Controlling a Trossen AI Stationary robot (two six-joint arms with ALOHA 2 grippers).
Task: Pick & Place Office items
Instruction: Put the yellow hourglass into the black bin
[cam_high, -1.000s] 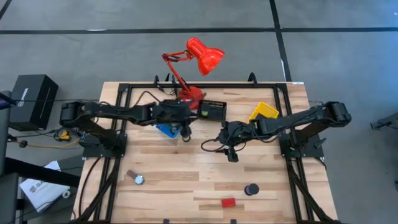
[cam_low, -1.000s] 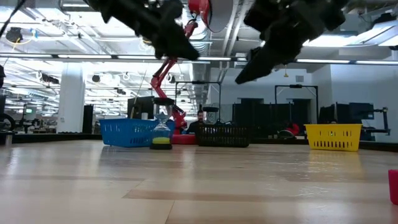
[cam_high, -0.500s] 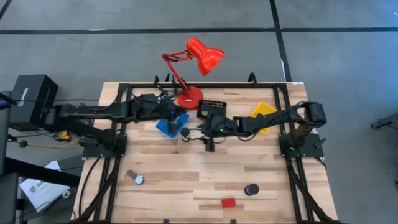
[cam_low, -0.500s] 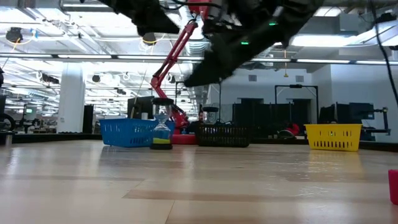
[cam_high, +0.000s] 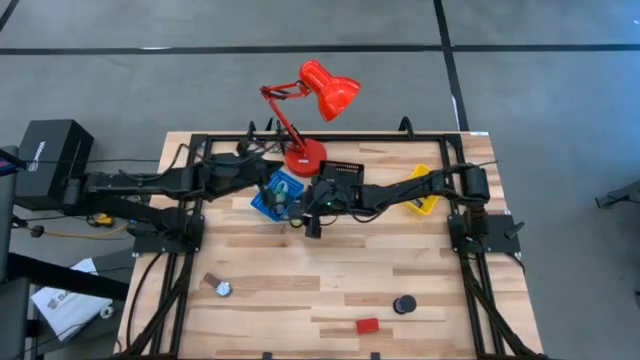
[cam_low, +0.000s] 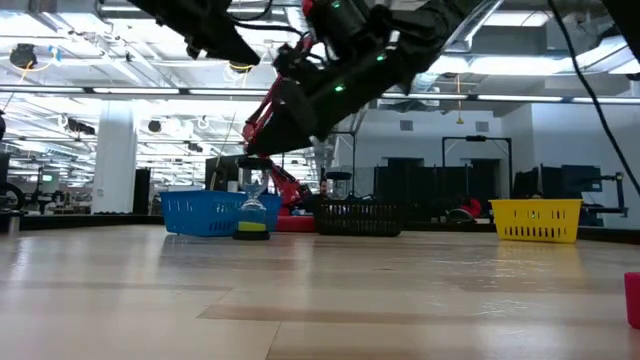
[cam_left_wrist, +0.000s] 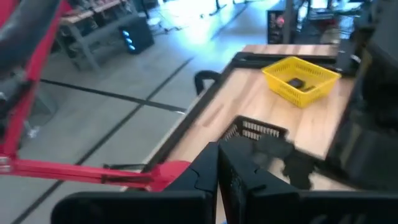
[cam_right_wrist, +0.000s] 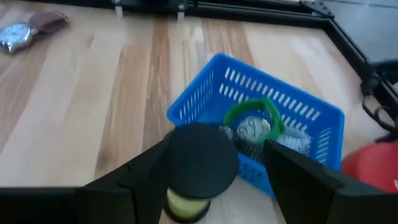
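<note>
A small hourglass-like item with a black cap and yellow-green base (cam_right_wrist: 198, 171) stands upright on the table (cam_low: 252, 210), just near the blue bin (cam_high: 270, 197). My right gripper (cam_right_wrist: 221, 177) hangs open above it (cam_low: 262, 140), one finger to each side, not touching. The blue bin (cam_right_wrist: 280, 99) holds a green tape ring (cam_right_wrist: 247, 112) and other small pieces. My left gripper (cam_left_wrist: 217, 183) (cam_high: 258, 168) is shut and empty, raised behind the blue bin near the lamp base. A black cylinder (cam_high: 404, 303), a red block (cam_high: 368, 325) and a wristwatch (cam_high: 218, 287) lie near the table's near edge.
The red desk lamp (cam_high: 318, 95) stands at the far edge. A black bin (cam_high: 342, 176) and a yellow bin (cam_high: 425, 183) sit to the right of the blue one; the yellow bin (cam_left_wrist: 300, 73) holds a dark item. Bare wood spans the table's middle.
My right arm has swung toward the table's left, from the middle to the blue bin, and now hovers over the hourglass-like item. My left gripper has drawn back from above the blue bin toward the far left, near the lamp base.
</note>
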